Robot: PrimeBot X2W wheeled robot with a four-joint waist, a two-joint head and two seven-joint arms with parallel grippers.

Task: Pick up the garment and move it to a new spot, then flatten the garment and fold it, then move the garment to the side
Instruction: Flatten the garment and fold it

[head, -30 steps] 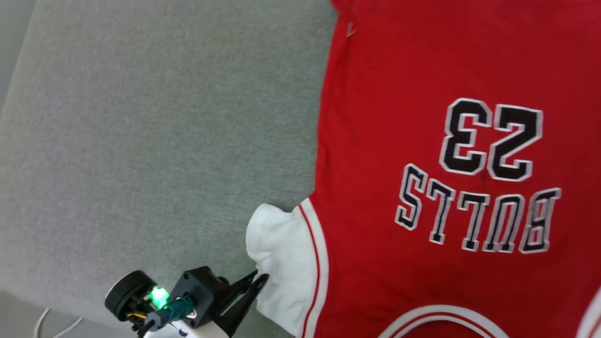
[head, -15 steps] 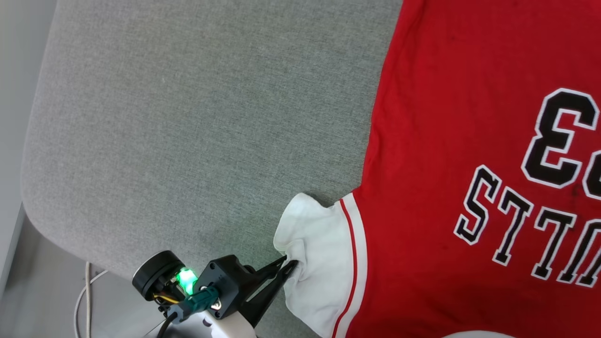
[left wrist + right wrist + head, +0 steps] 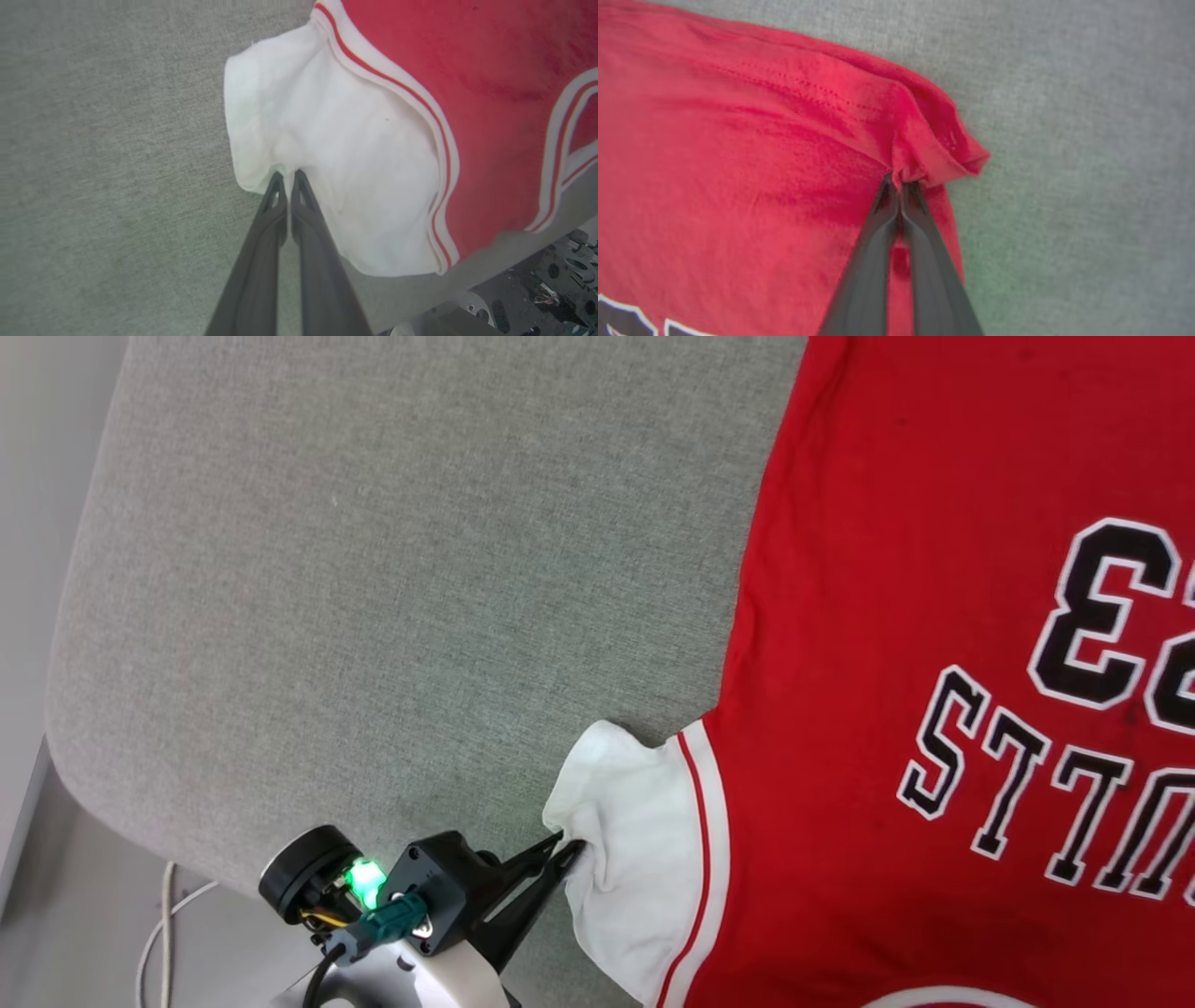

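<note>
The garment (image 3: 934, 616) lies spread on the grey worktop (image 3: 373, 616), the left hand (image 3: 569, 851) clamped on its white sleeve (image 3: 635, 821) and the right hand (image 3: 901, 179) clamped on its bunched red edge

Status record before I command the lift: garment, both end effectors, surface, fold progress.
garment: red jersey, print side up, spread mostly flat
left end effector: shut, pinching the edge of the white sleeve
right end effector: shut, pinching a bunched red corner
surface: grey fabric cushion
fold: not yet started
</note>
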